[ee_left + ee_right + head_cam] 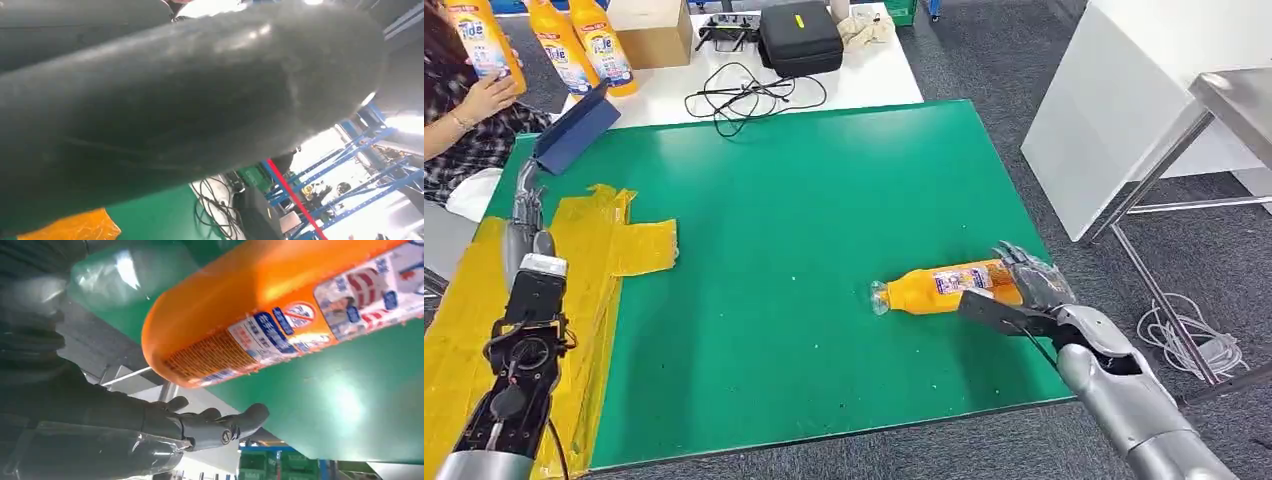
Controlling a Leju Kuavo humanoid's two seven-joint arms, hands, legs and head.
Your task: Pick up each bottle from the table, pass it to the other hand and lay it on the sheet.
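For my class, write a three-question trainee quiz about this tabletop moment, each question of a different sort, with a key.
1. True or false: the orange bottle stands upright on the green mat.
2. Multiple choice: the yellow sheet lies nearest to A) the right hand, B) the left hand, C) the black case.
3. Fill in: the bottle's cap end points toward the robot's ____ side.

Key:
1. False; it lies on its side.
2. B.
3. Left.
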